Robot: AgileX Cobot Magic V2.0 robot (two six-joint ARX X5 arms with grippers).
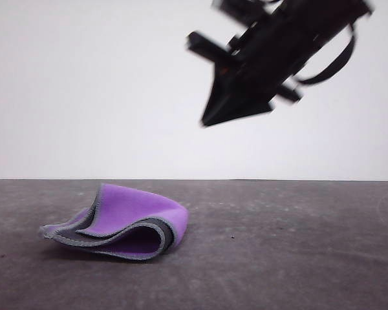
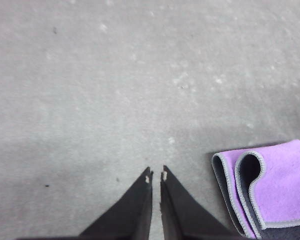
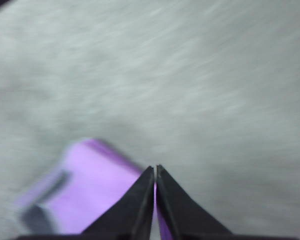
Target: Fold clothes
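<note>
Item one: your cloth (image 1: 126, 223) is lying folded on the grey table (image 1: 297, 252), purple face showing. Item two: your right gripper (image 3: 155, 170) is hanging above it, fingers together, empty. Item three: your left gripper (image 2: 156, 172) is hanging above the table beside the cloth, nearly closed, empty.

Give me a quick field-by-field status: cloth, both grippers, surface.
cloth: purple and dark grey cloth lying loosely folded over itself on the table, layers curled up rather than flat, purple face mostly up
left gripper: left gripper shut, empty, above bare table beside the cloth, not touching it
right gripper: right gripper shut, holding nothing, above the cloth's edge; picture blurred
right arm: raised well above the table in the front view
table: grey table, flat
fold state: untidy, edges not lined up
</note>
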